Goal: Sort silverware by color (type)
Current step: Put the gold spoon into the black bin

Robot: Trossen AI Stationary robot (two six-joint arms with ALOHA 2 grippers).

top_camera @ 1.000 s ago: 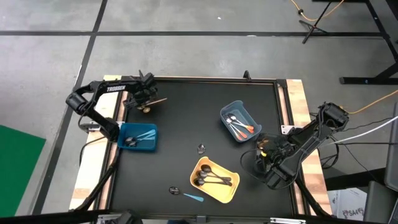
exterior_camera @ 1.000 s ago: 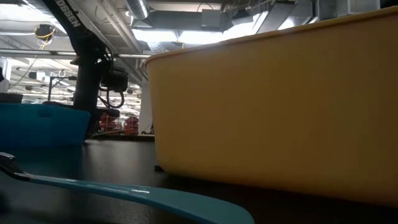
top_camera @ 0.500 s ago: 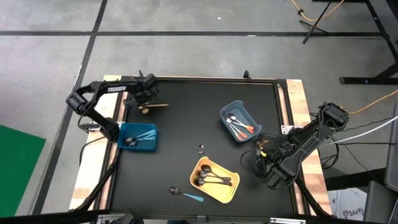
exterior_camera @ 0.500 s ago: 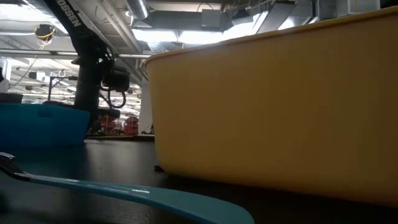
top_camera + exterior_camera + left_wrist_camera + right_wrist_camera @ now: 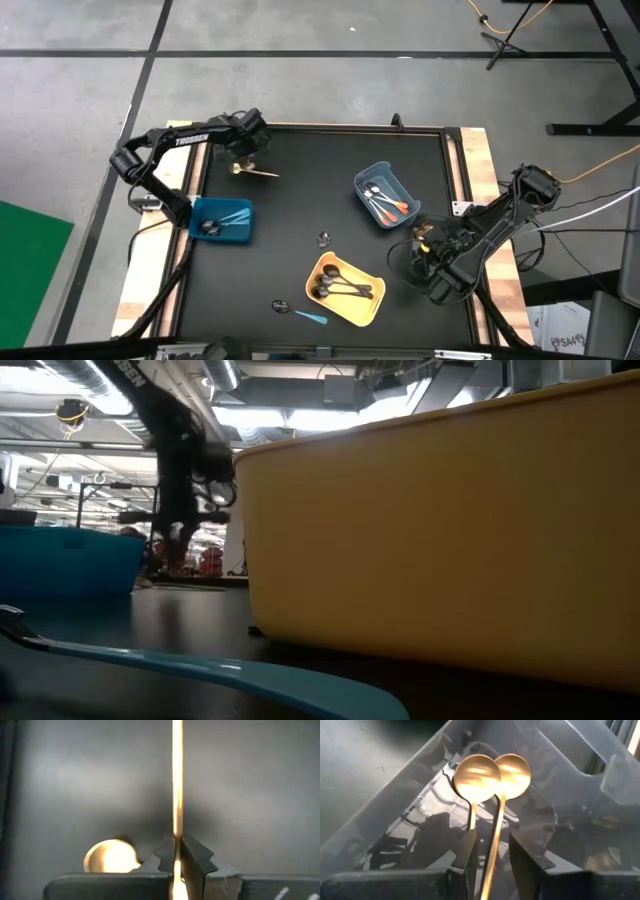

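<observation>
One gold spoon [image 5: 252, 171] lies near the surface's far-left corner, well apart from the yellow bin [image 5: 345, 290]; left tool [image 5: 243, 154] is clamped on its handle, which runs straight ahead between the jaws

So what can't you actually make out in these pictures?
- Low view: the yellow bin fills much of the frame, hiding its contents and most of the table behind.
- High view: two small dark items on the mat are too small to identify.
- Left wrist view: the gold spoon is cut off by the frame's edge.
- Right wrist view: the dark bin shows only partly.
</observation>
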